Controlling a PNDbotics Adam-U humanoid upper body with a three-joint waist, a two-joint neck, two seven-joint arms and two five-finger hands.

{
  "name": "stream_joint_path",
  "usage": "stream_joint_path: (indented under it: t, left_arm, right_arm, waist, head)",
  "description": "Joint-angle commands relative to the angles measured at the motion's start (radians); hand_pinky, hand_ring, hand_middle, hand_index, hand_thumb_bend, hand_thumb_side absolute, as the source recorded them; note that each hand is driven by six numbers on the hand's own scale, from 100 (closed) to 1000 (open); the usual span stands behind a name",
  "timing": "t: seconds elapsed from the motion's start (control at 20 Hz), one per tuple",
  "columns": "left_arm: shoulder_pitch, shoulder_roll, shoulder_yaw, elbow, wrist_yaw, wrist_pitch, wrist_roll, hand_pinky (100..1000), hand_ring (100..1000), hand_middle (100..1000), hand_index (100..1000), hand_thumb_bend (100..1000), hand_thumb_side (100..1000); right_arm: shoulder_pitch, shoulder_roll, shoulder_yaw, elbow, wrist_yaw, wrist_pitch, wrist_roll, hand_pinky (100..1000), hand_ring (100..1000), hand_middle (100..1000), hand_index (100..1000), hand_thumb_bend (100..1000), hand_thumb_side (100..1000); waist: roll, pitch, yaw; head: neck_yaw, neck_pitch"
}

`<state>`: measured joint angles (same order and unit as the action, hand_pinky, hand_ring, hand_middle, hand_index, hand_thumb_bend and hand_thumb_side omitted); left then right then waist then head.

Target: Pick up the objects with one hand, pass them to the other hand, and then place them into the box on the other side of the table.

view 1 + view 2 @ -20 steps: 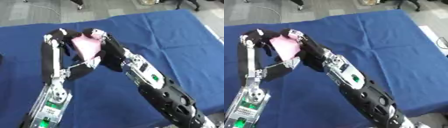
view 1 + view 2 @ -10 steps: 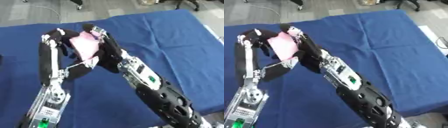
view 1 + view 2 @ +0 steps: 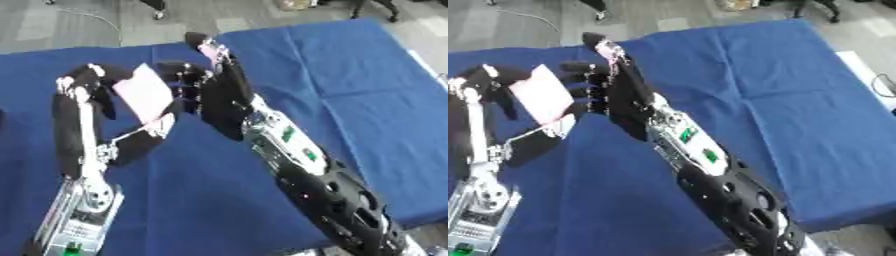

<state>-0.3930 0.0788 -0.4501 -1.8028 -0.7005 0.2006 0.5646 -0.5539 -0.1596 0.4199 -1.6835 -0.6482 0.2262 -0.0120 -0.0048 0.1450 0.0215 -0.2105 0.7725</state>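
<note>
A flat pale pink object (image 3: 144,93) is held up above the blue table, slightly tilted. My left hand (image 3: 84,81) sits at its left edge with fingers curled round it. My right hand (image 3: 219,87) stands just right of the object, thumb raised and fingers straight and spread, their tips close to the pink edge but holding nothing. Both forearms rise from the lower edge of the view. The pink object is a small box and shows in both views.
The blue cloth-covered table (image 3: 350,90) stretches to the right and toward the front. Grey floor with chair legs lies beyond its far edge. A dark shape (image 3: 2,119) touches the left border. A white strip (image 3: 861,67) runs along the table's right side.
My right hand has let go of the pink object and drawn off to the right with its fingers spread. The left hand keeps the object and has moved it a little left.
</note>
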Motion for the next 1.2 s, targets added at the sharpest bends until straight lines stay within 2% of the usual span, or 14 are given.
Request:
stream_joint_path:
  t: [0.05, 0.3, 0.5, 0.6, 0.75, 0.85, 1.0, 1.1, 1.2]
  left_arm:
    - [-0.004, 0.012, 0.011, -0.027, -0.013, 0.003, 0.012, 220, 164, 100, 362, 263, 100]
    - [0.010, 0.018, 0.021, -0.021, -0.018, 0.014, 0.024, 214, 162, 100, 361, 265, 100]
    - [0.021, 0.033, 0.044, -0.010, -0.026, 0.034, 0.041, 211, 161, 100, 361, 262, 100]
    - [0.024, 0.049, 0.067, -0.012, -0.030, 0.051, 0.053, 211, 161, 100, 361, 261, 100]
    - [0.031, 0.094, 0.121, -0.031, -0.041, 0.091, 0.070, 213, 163, 100, 364, 254, 100]
    - [0.044, 0.147, 0.173, -0.057, -0.044, 0.139, 0.076, 213, 165, 100, 368, 246, 100]
    - [0.082, 0.267, 0.264, -0.103, -0.062, 0.233, 0.061, 210, 170, 100, 375, 233, 100]
    - [0.121, 0.357, 0.324, -0.130, -0.081, 0.307, 0.035, 209, 174, 100, 380, 219, 100]
    - [0.170, 0.450, 0.391, -0.143, -0.107, 0.394, -0.005, 212, 178, 101, 386, 205, 100]
  right_arm:
    - [-0.015, -0.004, -0.021, -0.014, -0.012, -0.006, -0.034, 724, 721, 735, 823, 263, 1000]
    - [-0.018, 0.002, -0.064, -0.036, -0.022, -0.043, -0.099, 724, 720, 736, 824, 218, 983]
    - [-0.015, -0.021, -0.155, -0.137, 0.006, -0.112, -0.130, 719, 705, 715, 822, 137, 909]
    - [0.000, -0.040, -0.209, -0.185, 0.052, -0.148, -0.142, 720, 699, 706, 823, 100, 878]
    - [0.046, -0.060, -0.283, -0.209, 0.156, -0.195, -0.158, 722, 696, 700, 821, 100, 862]
    - [0.086, -0.054, -0.320, -0.186, 0.239, -0.216, -0.173, 719, 692, 691, 815, 100, 870]
    - [0.130, -0.036, -0.350, -0.129, 0.327, -0.235, -0.191, 717, 689, 681, 806, 100, 883]
    - [0.148, -0.030, -0.359, -0.094, 0.360, -0.246, -0.192, 715, 688, 675, 802, 100, 893]
    - [0.161, -0.024, -0.367, -0.060, 0.384, -0.254, -0.190, 713, 685, 664, 796, 100, 902]
  waist:
    - [-0.005, -0.011, -0.001]
    - [-0.004, -0.012, -0.004]
    - [-0.001, -0.016, -0.007]
    - [0.002, -0.020, -0.009]
    - [0.014, -0.027, -0.015]
    - [0.027, -0.032, -0.017]
    - [0.049, -0.036, -0.019]
    - [0.063, -0.037, -0.020]
    - [0.076, -0.037, -0.022]
  head:
    - [-0.002, -0.003]
    - [0.000, -0.003]
    - [0.014, -0.003]
    - [0.043, -0.003]
    - [0.146, -0.003]
    - [0.214, -0.003]
    - [0.307, -0.004]
    - [0.351, -0.003]
    - [0.376, -0.003]
